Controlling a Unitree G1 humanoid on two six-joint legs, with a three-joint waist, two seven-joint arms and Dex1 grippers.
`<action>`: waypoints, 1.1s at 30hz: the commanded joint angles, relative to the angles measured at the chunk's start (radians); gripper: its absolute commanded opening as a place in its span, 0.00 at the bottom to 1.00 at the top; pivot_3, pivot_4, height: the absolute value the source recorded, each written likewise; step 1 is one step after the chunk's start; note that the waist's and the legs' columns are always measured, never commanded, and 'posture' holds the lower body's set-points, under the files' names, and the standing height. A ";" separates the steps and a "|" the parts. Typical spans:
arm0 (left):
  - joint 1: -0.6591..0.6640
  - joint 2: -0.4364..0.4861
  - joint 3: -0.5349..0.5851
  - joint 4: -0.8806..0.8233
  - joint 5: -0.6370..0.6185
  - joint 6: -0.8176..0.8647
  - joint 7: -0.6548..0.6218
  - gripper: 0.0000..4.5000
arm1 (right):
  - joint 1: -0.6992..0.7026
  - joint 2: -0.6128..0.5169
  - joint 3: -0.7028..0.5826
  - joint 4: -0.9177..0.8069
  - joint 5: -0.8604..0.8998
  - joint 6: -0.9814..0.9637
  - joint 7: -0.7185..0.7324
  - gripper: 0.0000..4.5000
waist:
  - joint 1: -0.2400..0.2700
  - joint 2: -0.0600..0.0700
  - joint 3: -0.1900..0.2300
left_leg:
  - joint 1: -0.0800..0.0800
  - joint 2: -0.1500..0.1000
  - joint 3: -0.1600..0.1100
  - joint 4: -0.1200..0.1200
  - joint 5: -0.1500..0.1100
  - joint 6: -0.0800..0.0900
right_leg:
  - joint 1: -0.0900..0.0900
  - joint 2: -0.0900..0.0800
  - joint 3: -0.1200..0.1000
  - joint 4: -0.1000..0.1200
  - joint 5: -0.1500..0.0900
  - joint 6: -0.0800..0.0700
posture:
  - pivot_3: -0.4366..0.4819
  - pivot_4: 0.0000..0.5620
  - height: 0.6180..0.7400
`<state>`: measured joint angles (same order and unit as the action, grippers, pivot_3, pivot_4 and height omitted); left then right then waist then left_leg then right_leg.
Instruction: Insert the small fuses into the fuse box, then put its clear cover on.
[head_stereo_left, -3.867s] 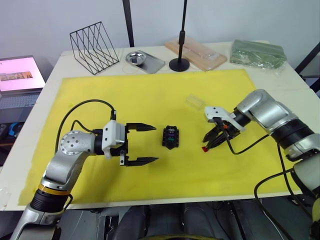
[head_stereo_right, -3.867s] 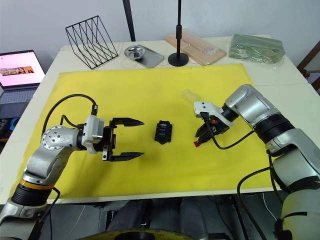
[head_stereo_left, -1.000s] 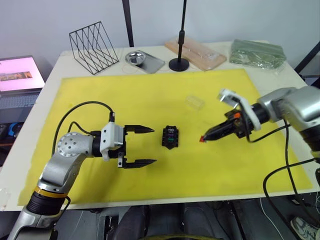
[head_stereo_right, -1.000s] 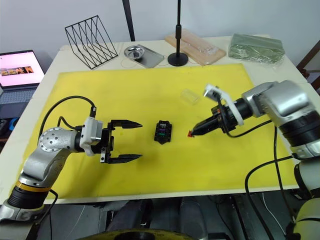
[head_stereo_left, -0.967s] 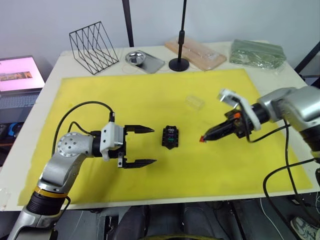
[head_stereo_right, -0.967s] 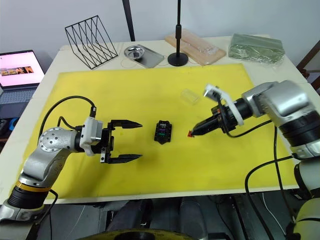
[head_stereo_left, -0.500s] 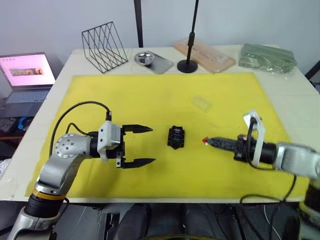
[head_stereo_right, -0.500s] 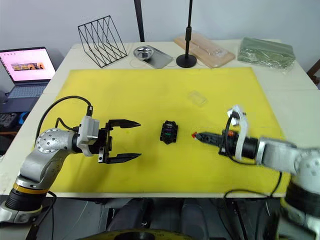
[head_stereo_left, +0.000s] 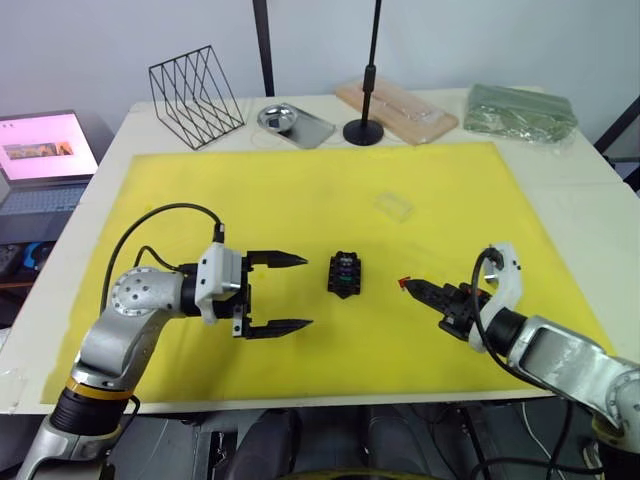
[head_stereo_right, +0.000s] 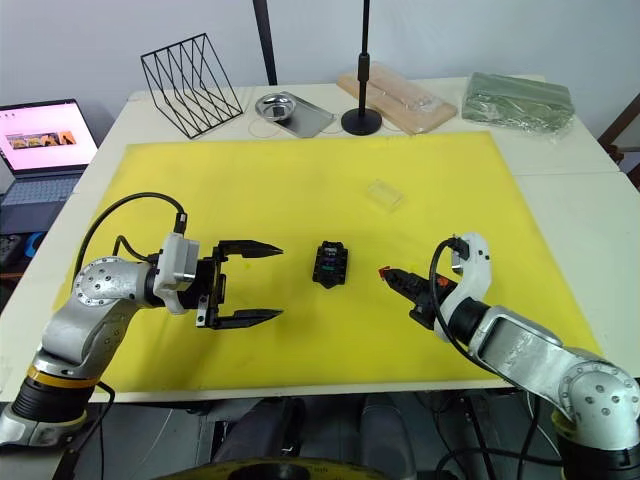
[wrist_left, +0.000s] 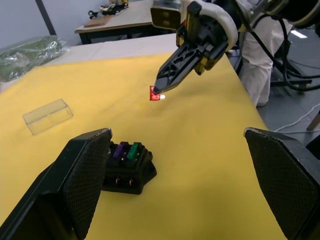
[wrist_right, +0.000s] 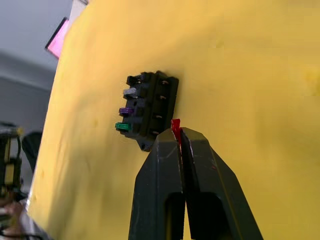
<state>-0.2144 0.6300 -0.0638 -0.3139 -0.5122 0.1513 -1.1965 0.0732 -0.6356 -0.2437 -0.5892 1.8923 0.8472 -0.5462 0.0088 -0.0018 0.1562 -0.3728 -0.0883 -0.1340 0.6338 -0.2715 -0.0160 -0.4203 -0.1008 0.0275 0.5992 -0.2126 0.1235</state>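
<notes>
The black fuse box (head_stereo_left: 345, 275) lies mid-mat on the yellow mat (head_stereo_left: 300, 190). Green, purple and grey fuses (wrist_right: 126, 110) stand in its slots. My right gripper (head_stereo_left: 412, 287) is shut on a red fuse (head_stereo_left: 404, 284), which it holds just above the mat a short way right of the box. In the right wrist view the red fuse (wrist_right: 175, 124) sits at the closed fingertips, close to the fuse box (wrist_right: 151, 107). My left gripper (head_stereo_left: 305, 291) hovers open and empty left of the box. The clear cover (head_stereo_left: 394, 206) lies on the mat behind and right of the box.
Along the table's back edge stand a wire rack (head_stereo_left: 195, 82), a metal dish (head_stereo_left: 280, 118), a black stand base (head_stereo_left: 362, 128), a wooden board under a clear tray (head_stereo_left: 395, 105) and a green bag (head_stereo_left: 520, 108). A laptop (head_stereo_left: 40, 150) sits off the left side.
The camera has shifted. My right arm has risen a little and now reaches in from the near side, with the red fuse now held right of the box. The left gripper has not moved.
</notes>
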 joint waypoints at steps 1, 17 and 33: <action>-0.005 0.008 0.016 -0.033 -0.014 -0.003 0.002 1.00 | 0.026 0.046 0.034 -0.038 0.031 -0.126 -0.095 0.00 | 0.002 0.000 0.000 | 0.000 0.000 0.000 0.000 0.000 0.000 | 0.000 0.000 0.000 0.000 0.000 0.000 | 0.48 0.27 1.00; -0.017 0.004 0.012 -0.021 -0.008 -0.017 -0.005 1.00 | 0.068 0.043 0.121 -0.035 0.080 -0.252 -0.207 0.15 | 0.002 0.000 0.000 | 0.000 0.000 0.000 0.000 0.000 0.000 | 0.000 0.001 0.000 -0.001 0.000 0.000 | 0.48 0.27 1.00; -0.027 -0.002 0.008 -0.005 -0.003 -0.032 -0.011 1.00 | 0.148 -0.335 -0.091 0.066 0.080 0.079 0.302 0.99 | 0.004 0.000 0.000 | 0.000 0.000 -0.001 0.001 0.000 0.001 | 0.005 0.001 0.000 -0.004 -0.001 -0.002 | 0.48 0.27 1.00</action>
<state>-0.2257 0.6279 -0.0634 -0.3122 -0.5102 0.1384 -1.1991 0.2462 -0.9222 -0.2621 -0.5695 1.9677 0.8350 -0.3990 0.0126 -0.0017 0.1563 -0.3716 -0.0885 -0.1343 0.6363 -0.2722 -0.0146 -0.4139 -0.0996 0.0274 0.5944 -0.2149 0.1199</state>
